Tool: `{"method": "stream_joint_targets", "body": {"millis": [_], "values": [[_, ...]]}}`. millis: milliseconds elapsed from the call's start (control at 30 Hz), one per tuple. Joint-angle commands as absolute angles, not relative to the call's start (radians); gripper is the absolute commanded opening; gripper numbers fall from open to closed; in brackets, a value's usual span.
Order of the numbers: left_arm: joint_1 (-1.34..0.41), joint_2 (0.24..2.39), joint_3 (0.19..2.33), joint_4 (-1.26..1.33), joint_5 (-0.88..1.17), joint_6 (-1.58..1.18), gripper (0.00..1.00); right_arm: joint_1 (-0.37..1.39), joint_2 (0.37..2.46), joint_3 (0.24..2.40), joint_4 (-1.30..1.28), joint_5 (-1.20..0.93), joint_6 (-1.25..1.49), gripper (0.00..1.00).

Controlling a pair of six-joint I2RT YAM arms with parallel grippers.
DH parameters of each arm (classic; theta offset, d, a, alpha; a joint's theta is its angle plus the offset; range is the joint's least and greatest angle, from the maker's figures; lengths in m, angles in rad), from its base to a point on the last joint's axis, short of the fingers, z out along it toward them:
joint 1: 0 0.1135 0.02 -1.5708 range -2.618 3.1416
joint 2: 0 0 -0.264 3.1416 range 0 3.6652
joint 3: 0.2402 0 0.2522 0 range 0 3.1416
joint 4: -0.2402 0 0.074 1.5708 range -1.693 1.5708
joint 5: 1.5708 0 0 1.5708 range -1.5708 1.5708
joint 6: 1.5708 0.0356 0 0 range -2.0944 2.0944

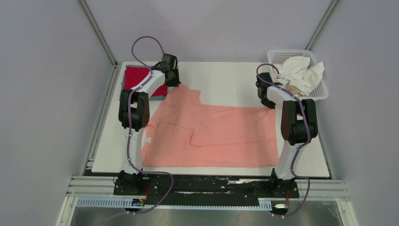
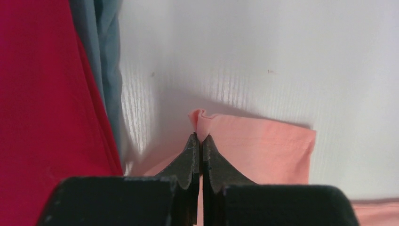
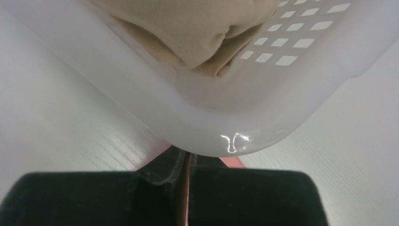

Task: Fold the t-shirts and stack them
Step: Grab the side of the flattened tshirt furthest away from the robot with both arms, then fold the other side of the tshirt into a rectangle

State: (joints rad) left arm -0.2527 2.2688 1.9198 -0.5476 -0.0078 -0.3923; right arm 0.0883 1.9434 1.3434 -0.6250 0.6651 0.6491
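Across the middle of the bench (image 1: 226, 77) lies the salmon-pink t-shirt (image 1: 211, 134), spread mostly flat, with a shallow crease near its centre and its left edge running on a slant up to a narrow far-left corner.

The left gripper (image 1: 176, 84) pinches that corner. In the left wrist view its jaws are closed tight on a small puckered fold of the pink cloth. The left arm (image 1: 134, 108) rises from its base at the near edge, elbow lifted, and its wrist drops to the far left of the shirt.

The right gripper (image 1: 269, 102) sits at the shirt's far-right corner. In the right wrist view its jaws are pressed together with a thin sliver of pink between them. The right arm (image 1: 296, 122) stands tall with its elbow high and its wrist bent down.

Just left of the left gripper, the red t-shirt (image 1: 141, 77) lies folded at the far-left corner of the bench, on top of the grey-blue t-shirt (image 2: 106, 56), whose edge shows alongside it.

At the far-right corner stands the white lattice basket (image 1: 320, 92), its rounded near corner close over the right gripper. Crumpled white shirts (image 1: 301, 70) are heaped in it and spill over the rim, with a beige shirt (image 3: 188, 33) bunched against the wall.
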Motion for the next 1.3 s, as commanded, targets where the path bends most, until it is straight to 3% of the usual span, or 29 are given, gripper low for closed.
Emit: {"method": "stream_joint_targets", "body": {"millis": [0, 167, 600, 1267], "values": [[-0.247, 2.184, 1.813, -0.464, 0.072, -0.378, 0.0, 0.087, 1.87, 1.313, -0.594, 0.622, 0.614, 0.0], [-0.248, 2.069, 1.64, -0.358, 0.157, -0.376, 0.0, 0.107, 1.79, 1.228, -0.58, 0.582, 0.607, 0.0], [-0.299, 1.693, 1.17, -0.197, 0.131, -0.424, 0.0, 0.128, 1.509, 1.016, -0.574, 0.523, 0.591, 0.0], [-0.431, 1.038, 0.698, -0.306, 0.003, -0.595, 0.0, 0.126, 1.293, 0.895, -0.681, 0.531, 0.62, 0.0]]}}
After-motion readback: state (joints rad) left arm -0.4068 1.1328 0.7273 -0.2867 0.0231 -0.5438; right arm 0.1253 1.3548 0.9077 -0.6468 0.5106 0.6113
